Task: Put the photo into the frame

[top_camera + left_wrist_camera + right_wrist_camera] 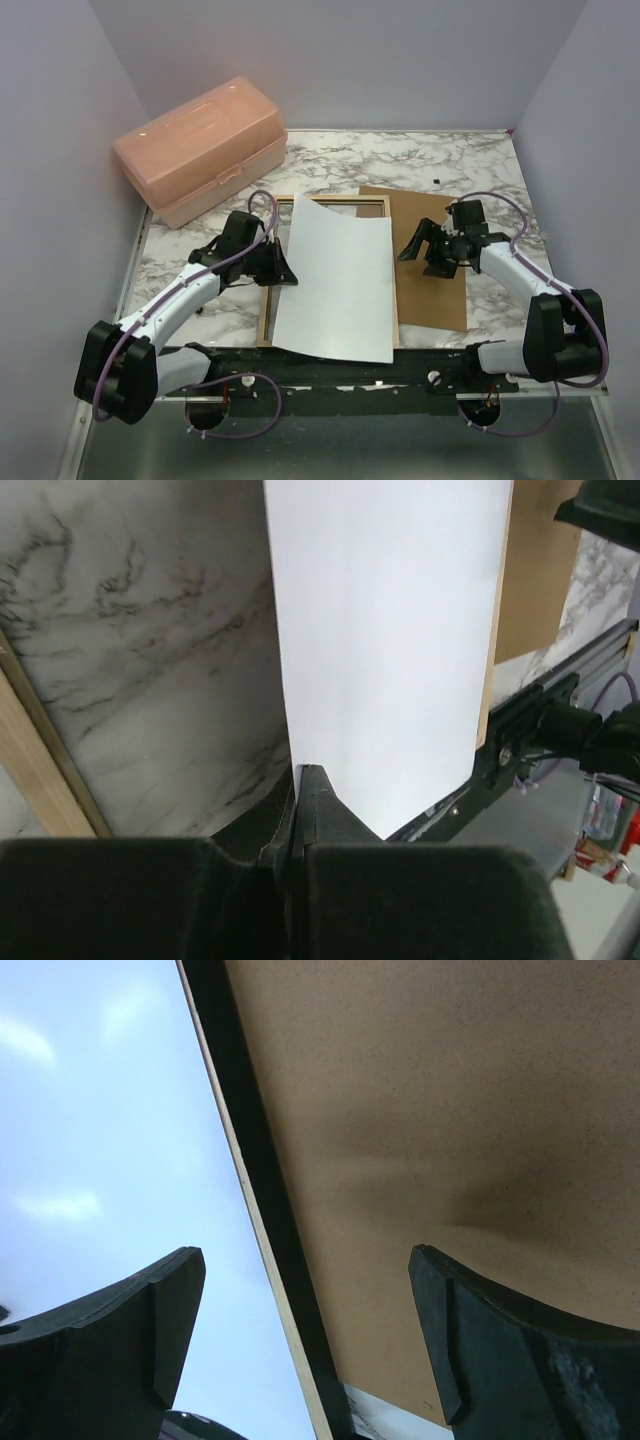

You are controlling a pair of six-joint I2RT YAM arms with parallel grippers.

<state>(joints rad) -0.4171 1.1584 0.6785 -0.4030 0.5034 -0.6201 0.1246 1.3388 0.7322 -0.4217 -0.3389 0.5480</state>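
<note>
Top external shows left gripper [288, 266] clenched on the left edge of the photo [335, 285], white back up over the frame [350, 198] mid-table, right gripper [424, 254] spread empty; square its corners inside the rails before releasing.

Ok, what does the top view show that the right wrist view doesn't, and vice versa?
Only the top view: the pink box, most of the marble table, both arms, and the left tool shut on the left edge of the photo. Only the right wrist view: close up, a dark rail of the frame running between the fingers of the open right tool. Both: the photo lying white side up, the frame, and the brown board.
</note>
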